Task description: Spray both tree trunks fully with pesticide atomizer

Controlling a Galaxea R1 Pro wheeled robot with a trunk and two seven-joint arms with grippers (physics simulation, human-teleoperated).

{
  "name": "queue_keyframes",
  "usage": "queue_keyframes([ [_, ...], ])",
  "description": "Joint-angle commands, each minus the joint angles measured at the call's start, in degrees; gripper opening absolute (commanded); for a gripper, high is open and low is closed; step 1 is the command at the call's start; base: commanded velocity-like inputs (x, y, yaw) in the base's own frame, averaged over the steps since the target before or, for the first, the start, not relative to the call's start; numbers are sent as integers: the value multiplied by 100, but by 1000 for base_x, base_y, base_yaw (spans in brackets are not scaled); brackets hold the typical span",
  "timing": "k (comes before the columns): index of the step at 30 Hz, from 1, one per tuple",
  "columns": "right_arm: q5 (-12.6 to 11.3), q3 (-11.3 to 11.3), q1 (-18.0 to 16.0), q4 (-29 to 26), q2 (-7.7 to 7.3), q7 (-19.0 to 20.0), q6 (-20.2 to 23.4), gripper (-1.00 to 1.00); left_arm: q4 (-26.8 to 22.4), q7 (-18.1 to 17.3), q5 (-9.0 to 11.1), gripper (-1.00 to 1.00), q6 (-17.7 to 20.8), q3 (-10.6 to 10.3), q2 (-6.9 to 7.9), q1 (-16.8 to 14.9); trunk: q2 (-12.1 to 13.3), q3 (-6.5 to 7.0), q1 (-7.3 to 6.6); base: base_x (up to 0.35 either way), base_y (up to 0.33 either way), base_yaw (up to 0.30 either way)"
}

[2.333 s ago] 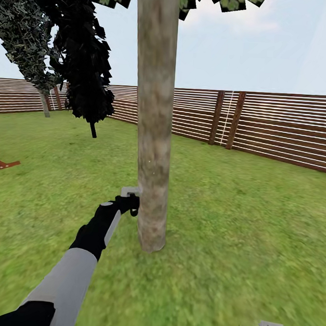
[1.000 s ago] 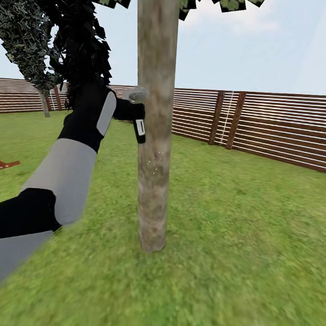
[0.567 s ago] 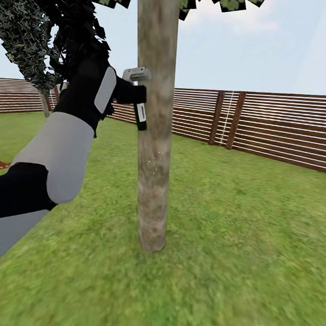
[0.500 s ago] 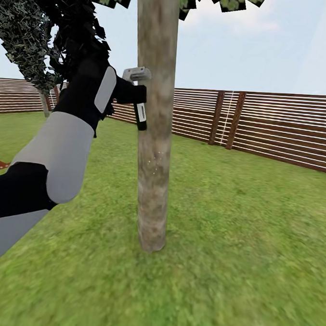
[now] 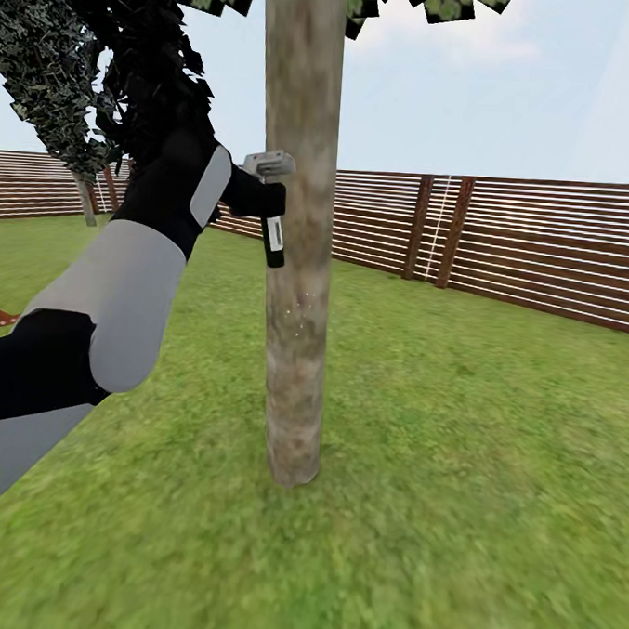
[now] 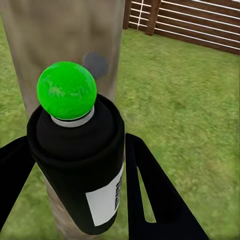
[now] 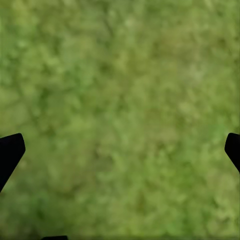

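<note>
The right gripper [image 7: 120, 150] hangs low over the lawn [image 7: 120, 100], its two dark fingertips [image 7: 10, 152] far apart at the edges of the wrist view with nothing between them, so it is released; a small grey bracket of that arm shows at the bottom of the head view. Farther out, the left arm is raised and the left gripper [image 5: 270, 200] is clenched on the atomizer [image 5: 274, 232]. In the left wrist view the black fingers [image 6: 150, 190] press both sides of the atomizer's dark body [image 6: 82, 165], which carries a white label and a bright green ball on top. Just beyond the atomizer stands the trunk [image 5: 296, 239], mottled grey-brown and upright; the atomizer is right against its near side or just short of it, I cannot tell which. Pale specks dot the bark below the gripper, and a dark smudge marks the bark [image 6: 96, 64] just past the green ball. Behind the trunk the slat fence [image 5: 505, 242] runs across the grass, with a dark leafy tree [image 5: 166, 147] farther off beyond the left arm.
</note>
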Motion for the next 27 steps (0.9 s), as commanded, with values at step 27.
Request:
queue_keyframes([
  [27, 0, 0, 0, 0, 0, 0, -6, 100, -136, 20, -903, -100, -14, -23, 0, -1, 0, 0, 0, 0, 0, 0],
])
